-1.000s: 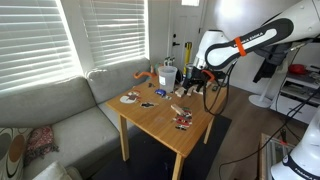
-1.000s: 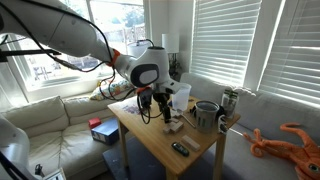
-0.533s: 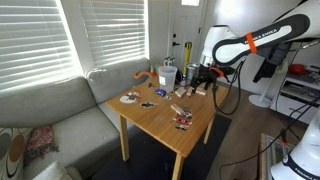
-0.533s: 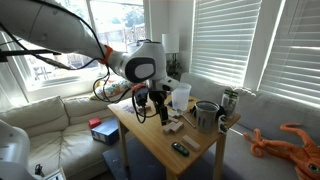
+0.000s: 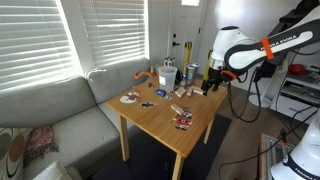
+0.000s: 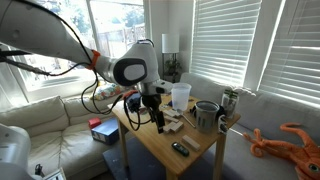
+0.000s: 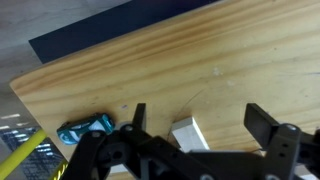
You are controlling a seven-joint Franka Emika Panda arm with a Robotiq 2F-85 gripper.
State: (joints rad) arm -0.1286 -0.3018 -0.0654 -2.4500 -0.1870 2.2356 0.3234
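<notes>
My gripper [image 7: 199,112] hangs with its two dark fingers [image 7: 262,120] spread wide apart, holding nothing, just above a pale wooden worktop [image 7: 200,50]. In the wrist view a small white block [image 7: 187,133] lies on the wood between the fingers, touching neither that I can tell. A small teal object [image 7: 85,129] lies off to one side of it, near the worktop's edge. In both exterior views my gripper [image 5: 208,86] sits at one edge of the worktop [image 6: 150,140]. Farther along stand a clear pitcher [image 6: 181,95] and a metal pot [image 6: 206,114], well apart from the gripper.
</notes>
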